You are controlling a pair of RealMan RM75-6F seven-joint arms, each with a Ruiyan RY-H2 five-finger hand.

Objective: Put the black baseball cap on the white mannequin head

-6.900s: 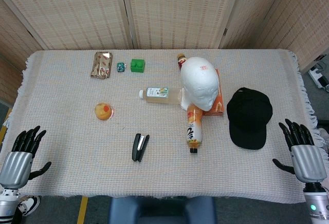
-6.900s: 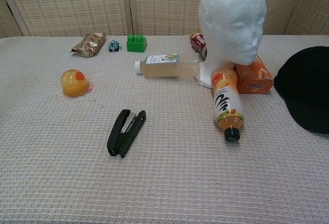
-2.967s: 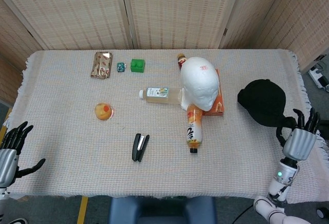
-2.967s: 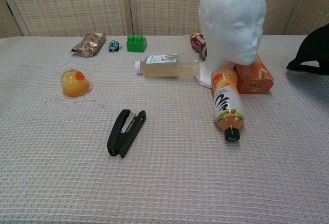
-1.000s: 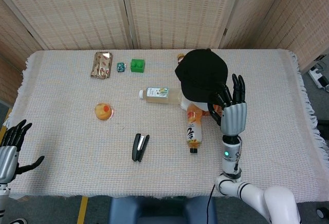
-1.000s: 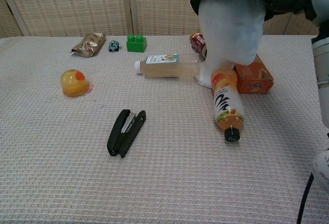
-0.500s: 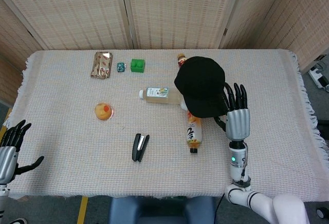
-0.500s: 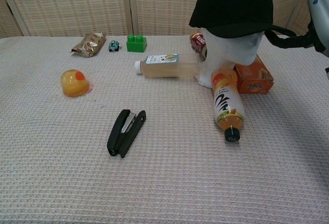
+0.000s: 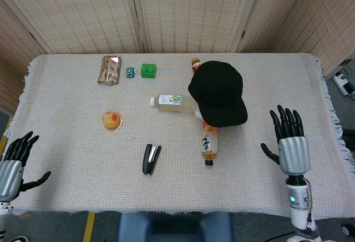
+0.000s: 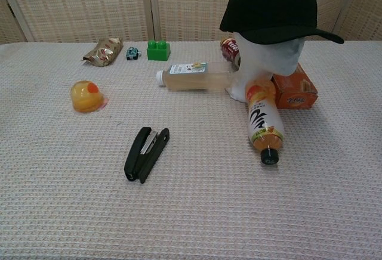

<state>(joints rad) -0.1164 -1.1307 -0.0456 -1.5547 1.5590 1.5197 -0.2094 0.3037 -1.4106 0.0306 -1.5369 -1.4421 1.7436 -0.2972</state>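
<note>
We see the black baseball cap (image 9: 217, 93) sitting over the mannequin head, hiding it from above, brim toward the near right. Our right hand (image 9: 290, 145) hovers well apart to its right, fingers spread and empty; our left hand (image 9: 12, 165) is at the near left corner, also spread and empty. An orange bottle (image 9: 209, 141) lies just below the cap, a pale bottle (image 9: 170, 101) to its left, a black stapler (image 9: 151, 159) nearer us.

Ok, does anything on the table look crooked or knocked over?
The black cap sits low on the mannequin head, covering its eyes. Two bottles lie on their sides against its base, caps on, nothing spilled.
</note>
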